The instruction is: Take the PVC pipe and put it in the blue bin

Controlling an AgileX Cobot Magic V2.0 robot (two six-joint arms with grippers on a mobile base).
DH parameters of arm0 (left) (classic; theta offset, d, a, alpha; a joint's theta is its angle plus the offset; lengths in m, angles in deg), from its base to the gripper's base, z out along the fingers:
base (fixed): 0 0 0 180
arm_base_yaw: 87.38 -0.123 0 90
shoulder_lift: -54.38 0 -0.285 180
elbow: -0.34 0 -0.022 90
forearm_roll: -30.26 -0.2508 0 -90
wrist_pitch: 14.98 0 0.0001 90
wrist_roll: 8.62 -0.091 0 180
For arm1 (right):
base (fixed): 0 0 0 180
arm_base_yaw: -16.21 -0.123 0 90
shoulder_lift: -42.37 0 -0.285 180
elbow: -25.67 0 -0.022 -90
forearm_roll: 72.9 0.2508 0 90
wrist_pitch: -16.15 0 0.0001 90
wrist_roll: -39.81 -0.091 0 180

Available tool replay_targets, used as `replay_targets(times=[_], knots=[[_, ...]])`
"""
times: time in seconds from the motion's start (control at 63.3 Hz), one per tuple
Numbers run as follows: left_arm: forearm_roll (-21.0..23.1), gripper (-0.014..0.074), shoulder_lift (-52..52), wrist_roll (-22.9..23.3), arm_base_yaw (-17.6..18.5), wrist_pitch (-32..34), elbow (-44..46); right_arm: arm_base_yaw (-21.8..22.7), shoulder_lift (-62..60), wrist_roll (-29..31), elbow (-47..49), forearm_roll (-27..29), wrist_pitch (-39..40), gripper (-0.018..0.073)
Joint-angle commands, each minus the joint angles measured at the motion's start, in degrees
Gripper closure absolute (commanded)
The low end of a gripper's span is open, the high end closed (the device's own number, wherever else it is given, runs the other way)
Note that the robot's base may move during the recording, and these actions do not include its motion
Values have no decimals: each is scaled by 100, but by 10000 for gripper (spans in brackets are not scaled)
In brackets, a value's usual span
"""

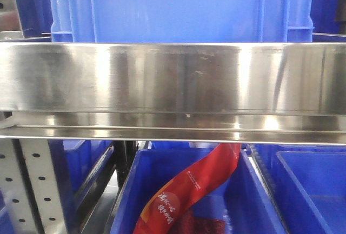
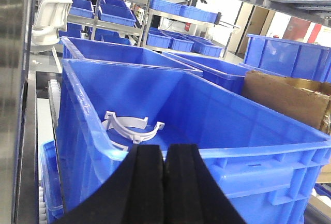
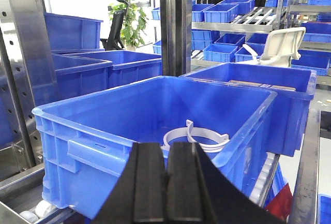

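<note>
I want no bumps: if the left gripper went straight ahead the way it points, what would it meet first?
Probably the near wall of the blue bin: the shut left gripper sits about level with its rim, the PVC pipe lying beyond; depth is unclear.

The right gripper is seen at the bottom edge, its two black pads pressed together with nothing between them. Just beyond it, a blue bin is set on a roller shelf. White PVC pipe pieces, curved in arcs, are seen lying inside the bin near its right wall.
</note>
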Motion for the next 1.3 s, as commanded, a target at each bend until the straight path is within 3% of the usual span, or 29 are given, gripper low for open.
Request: replay_targets(times=[0.0,0.537,0.711,0.822,1.122,1.28], knots=[[35,707,-41,8,30,150,7,-10,-12,37,-13,-29,71,727],[35,707,-41,8,30,179,7,-10,-11,37,-111,-29,174,727],[35,707,-41,8,30,187,7,18,-416,37,-881,-757,1171,727],[35,707,-41,8,30,187,7,345,-828,1,-1489,-789,1824,727],[35,707,-41,8,30,187,7,1711,-1901,3,-2965,-877,1824,727],[35,707,-41,8,30,187,7,2026,-2272,3,-3647,-877,1824,727]])
